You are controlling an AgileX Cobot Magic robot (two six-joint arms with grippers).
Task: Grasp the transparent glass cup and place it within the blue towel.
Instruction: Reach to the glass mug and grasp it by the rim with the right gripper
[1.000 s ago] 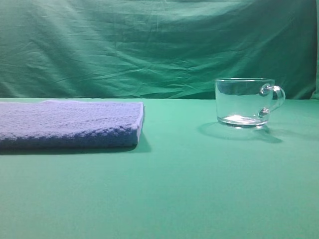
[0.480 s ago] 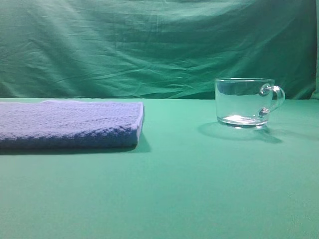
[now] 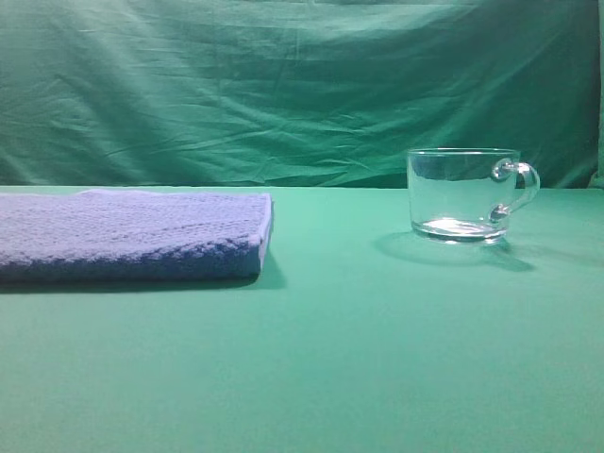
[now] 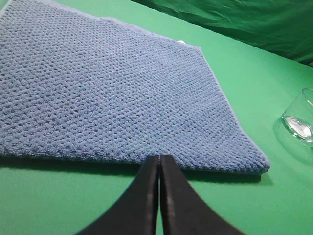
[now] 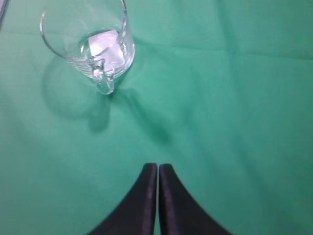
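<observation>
A green cloth-covered table (image 3: 359, 359) backed by a draped green curtain (image 3: 283, 85) holds the blue towel (image 3: 132, 236) flat at left and the transparent glass cup (image 3: 462, 193) upright well apart at right, handle turned right. The left gripper (image 4: 159, 161) hangs pinched together, empty, just before the towel's near edge. The right gripper (image 5: 158, 169) sits likewise closed and empty, short of the cup.

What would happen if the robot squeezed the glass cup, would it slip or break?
The cup looks like smooth clear glass, so hard fingers might slide on it. It is probably fragile if dropped, though its base looks thick. Being wide, short and upright, it likely won't tip easily. The small handle sticks out to one side, so a push there may spin it.
</observation>
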